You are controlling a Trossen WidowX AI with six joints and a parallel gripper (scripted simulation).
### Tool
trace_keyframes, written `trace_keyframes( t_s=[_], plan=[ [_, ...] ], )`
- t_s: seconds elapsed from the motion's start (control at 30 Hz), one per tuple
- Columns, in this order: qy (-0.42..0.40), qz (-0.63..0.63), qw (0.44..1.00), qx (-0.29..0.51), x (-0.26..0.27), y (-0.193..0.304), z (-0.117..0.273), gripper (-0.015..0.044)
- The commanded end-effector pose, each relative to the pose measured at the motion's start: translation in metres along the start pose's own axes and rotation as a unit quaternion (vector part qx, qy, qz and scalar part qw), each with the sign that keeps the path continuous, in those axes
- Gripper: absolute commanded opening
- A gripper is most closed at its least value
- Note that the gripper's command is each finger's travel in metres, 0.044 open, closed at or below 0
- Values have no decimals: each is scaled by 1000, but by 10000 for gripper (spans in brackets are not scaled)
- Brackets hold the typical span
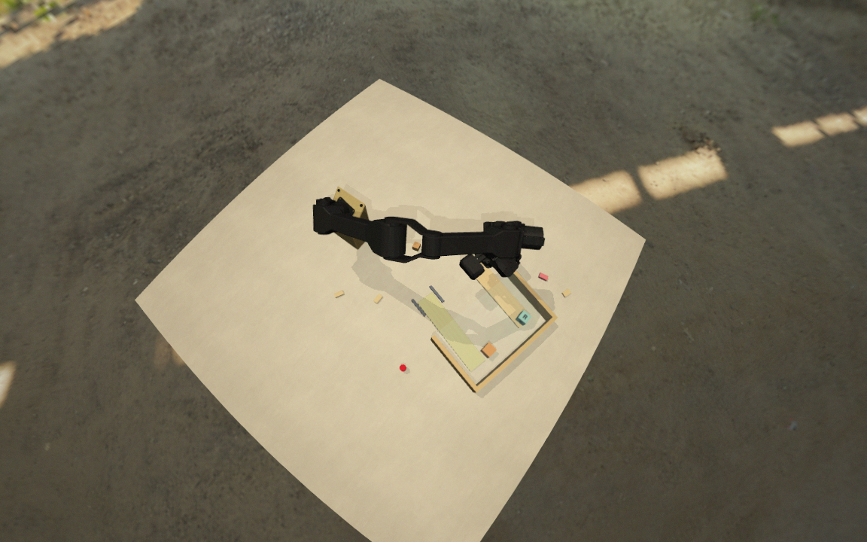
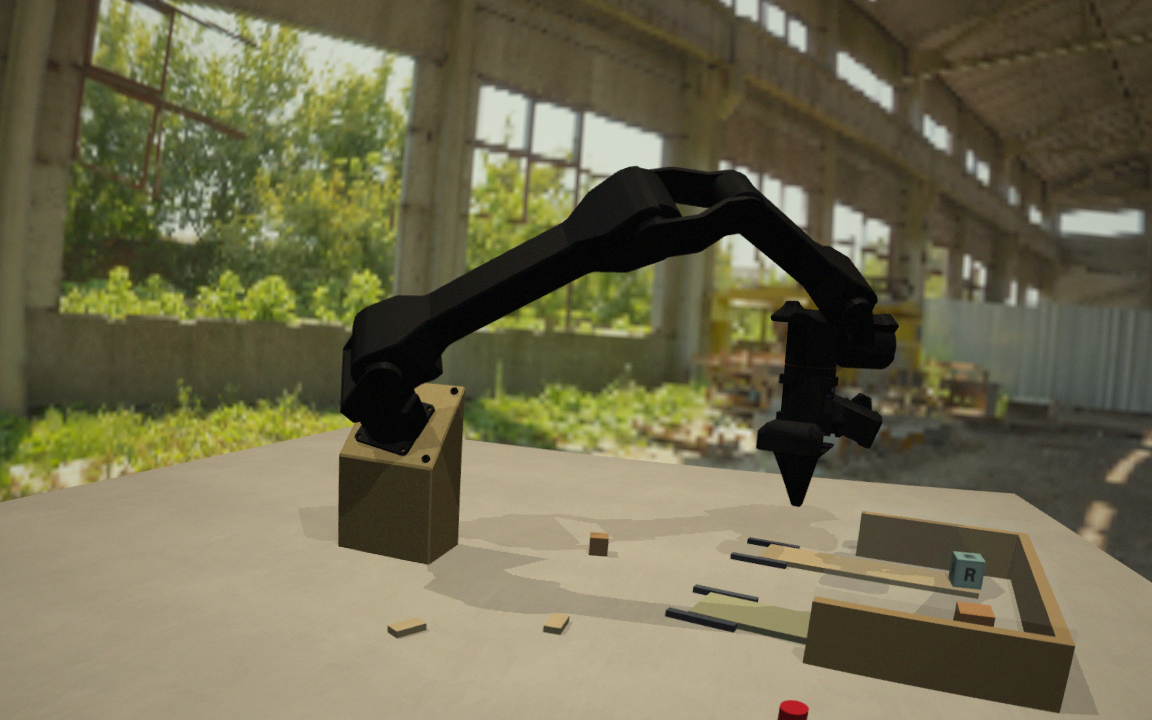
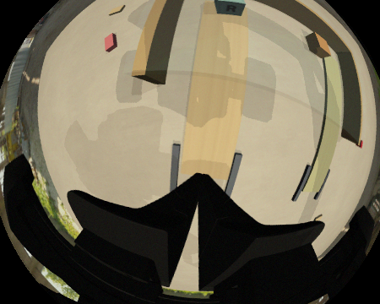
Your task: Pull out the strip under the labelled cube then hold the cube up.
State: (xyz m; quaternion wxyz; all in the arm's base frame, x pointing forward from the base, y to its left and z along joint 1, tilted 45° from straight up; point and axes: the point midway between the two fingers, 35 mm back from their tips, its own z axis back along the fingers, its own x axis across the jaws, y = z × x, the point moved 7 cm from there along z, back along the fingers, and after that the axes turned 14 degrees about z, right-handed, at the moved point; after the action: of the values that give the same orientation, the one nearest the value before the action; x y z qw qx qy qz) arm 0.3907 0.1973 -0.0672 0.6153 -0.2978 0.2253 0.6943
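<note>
The teal cube labelled R point(image 1: 523, 317) point(image 2: 967, 570) point(image 3: 230, 7) rests on the far end of the tan strip point(image 1: 500, 294) point(image 2: 866, 568) point(image 3: 215, 105), which lies flat. A yellow-green strip point(image 1: 450, 333) point(image 2: 755, 616) point(image 3: 333, 105) lies roughly parallel to it, with an orange block point(image 1: 488, 349) point(image 2: 974, 613) point(image 3: 317, 45) by its far end. My gripper point(image 2: 796, 501) point(image 3: 200, 179) is shut and empty, pointing down above the tan strip's near end. Its fingertips are hidden in the top view.
A three-sided wooden wall point(image 2: 938, 644) point(image 3: 352, 93) surrounds the strips' far ends. Dark bars point(image 2: 757, 560) point(image 3: 175, 166) flank each near end. A brown cube point(image 1: 416, 245) point(image 2: 598, 543), a red block point(image 1: 543, 276) point(image 3: 110, 42), a red cylinder point(image 1: 403, 367) point(image 2: 792, 710) and several small tan pieces lie outside.
</note>
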Motion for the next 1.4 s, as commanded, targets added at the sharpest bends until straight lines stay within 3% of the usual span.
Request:
trace_keyframes(
  t_s=[0.0, 0.97, 1.37],
  plan=[
    [3, 4, 1000, 1, 0, 1, -8, 0],
    [4, 4, 1000, 2, -5, 2, -55, 0],
    [4, 4, 1000, 2, -5, 2, -56, 0]
  ],
)
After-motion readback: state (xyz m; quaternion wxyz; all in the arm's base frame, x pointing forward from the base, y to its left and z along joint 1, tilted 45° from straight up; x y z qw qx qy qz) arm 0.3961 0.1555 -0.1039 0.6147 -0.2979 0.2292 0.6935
